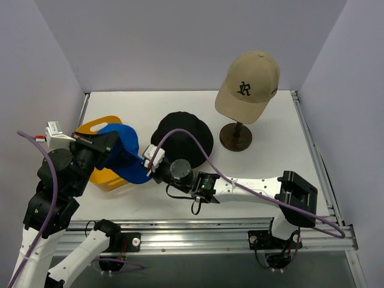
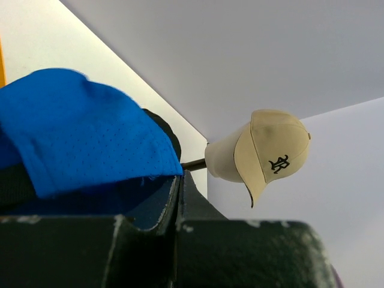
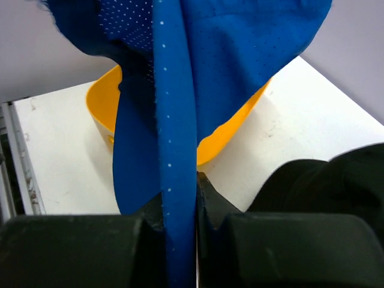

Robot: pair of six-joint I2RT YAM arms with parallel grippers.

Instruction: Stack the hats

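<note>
Two robot arms share a bright blue perforated fabric baseball cap (image 1: 127, 155) at the near left of the white table (image 1: 180, 105). The left pincer (image 1: 116, 148) reaches in from the left. In its own wrist view (image 2: 178, 187) its dark fingers (image 2: 240, 252) are drawn almost together, with the cap's blue cloth (image 2: 78, 126) reaching their tips from the left. The right pincer (image 1: 148, 161), on an arm stretched across from the near right, is clamped tight on the cap's right edge. Its wrist view (image 3: 180, 201) shows a folded band of the blue fabric (image 3: 177, 120) pinched between the two fingers (image 3: 72, 252). The cap sits over the right part of a yellow plastic tray (image 1: 96, 125), whose curved wall shows behind the cloth in the right wrist view (image 3: 102, 99). Just to the right of the cap, and a little farther back, a black fabric bucket hat (image 1: 192, 127) lies crown up on the table, with the right arm's purple cable (image 1: 198, 147) looping over it; its dark edge also shows in the right wrist view (image 3: 324, 186). Farther back and to the right, well apart from both pincers, a tan fabric baseball cap (image 1: 249, 81) with a dark embroidered logo rests on top of a dark wooden mushroom-shaped stand (image 1: 236, 137). The left wrist view shows this cap (image 2: 273, 147) fitted over a cream mannequin head (image 2: 221, 161).
</note>
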